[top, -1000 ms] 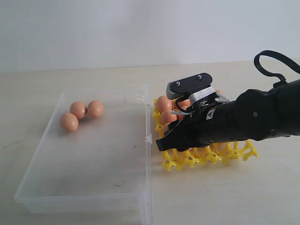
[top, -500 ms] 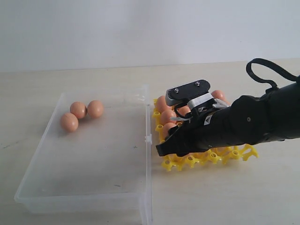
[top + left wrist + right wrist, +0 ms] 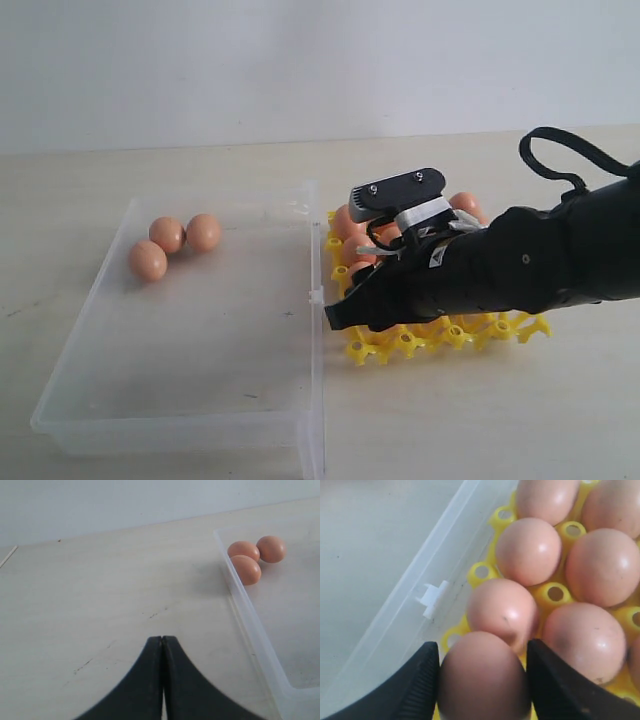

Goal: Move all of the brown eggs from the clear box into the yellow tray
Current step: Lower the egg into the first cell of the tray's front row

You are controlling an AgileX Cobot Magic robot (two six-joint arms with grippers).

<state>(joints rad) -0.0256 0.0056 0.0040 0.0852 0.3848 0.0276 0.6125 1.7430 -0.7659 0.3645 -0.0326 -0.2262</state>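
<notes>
Three brown eggs [image 3: 167,235] lie together in a far corner of the clear box [image 3: 313,300]; the left wrist view shows them too [image 3: 245,569]. Several more fill cups of the yellow tray [image 3: 400,345], which stands right beside the box. My right gripper [image 3: 350,300] hangs low over the tray's edge nearest the box, shut on one brown egg [image 3: 482,675] that sits between both fingers [image 3: 422,680]. Tray eggs [image 3: 502,610] lie just beyond it. My left gripper [image 3: 162,639] is shut on nothing, over bare table outside the box wall [image 3: 250,630]. It does not show in the exterior view.
The box's small clasp tab [image 3: 432,599] sticks out toward the tray. The right arm's black body and cable loop [image 3: 560,150] cover much of the tray. Pale tabletop [image 3: 100,590] surrounds everything.
My right gripper has eased a little to the left and lower over the tray's near-box edge, still holding its egg. The three eggs in the box have not moved.
</notes>
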